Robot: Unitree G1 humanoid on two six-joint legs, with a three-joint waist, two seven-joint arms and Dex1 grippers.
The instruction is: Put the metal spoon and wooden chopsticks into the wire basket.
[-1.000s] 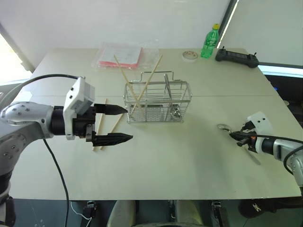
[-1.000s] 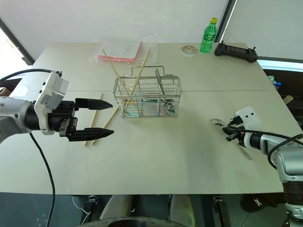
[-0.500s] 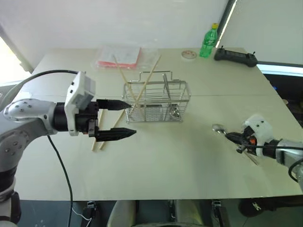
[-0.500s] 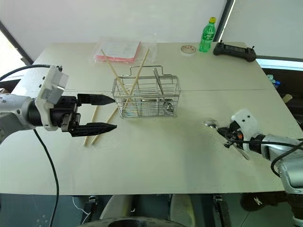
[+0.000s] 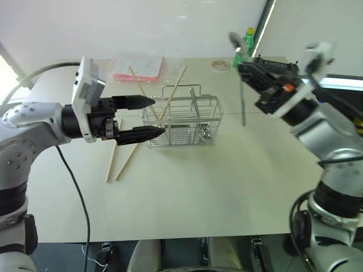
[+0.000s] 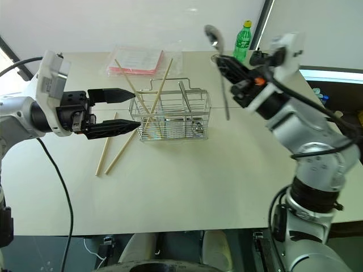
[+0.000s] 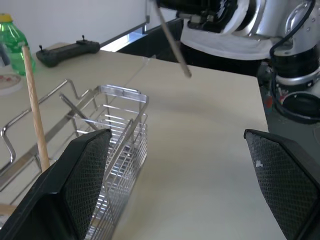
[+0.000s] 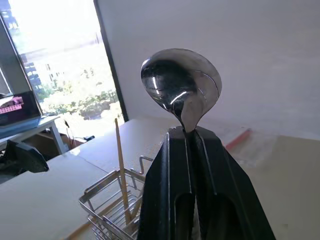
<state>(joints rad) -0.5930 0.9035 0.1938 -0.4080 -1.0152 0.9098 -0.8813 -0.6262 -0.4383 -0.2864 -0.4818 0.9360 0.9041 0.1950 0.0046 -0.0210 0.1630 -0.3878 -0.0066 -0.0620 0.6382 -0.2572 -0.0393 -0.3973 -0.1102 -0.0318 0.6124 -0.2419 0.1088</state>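
Spoon held aloft, chopsticks partly loaded

The right gripper [image 6: 227, 63] is clamped on the metal spoon [image 6: 214, 37], right of the wire basket [image 6: 170, 116]; the left gripper [image 6: 127, 109] gapes wide, empty, beside it. Two wooden chopsticks [image 6: 113, 150] lie on the bench [image 6: 187, 181].

Two head cameras look down over the table [image 5: 187, 187]; both wrist cameras sit close, sharing the wire basket [image 6: 170, 116].
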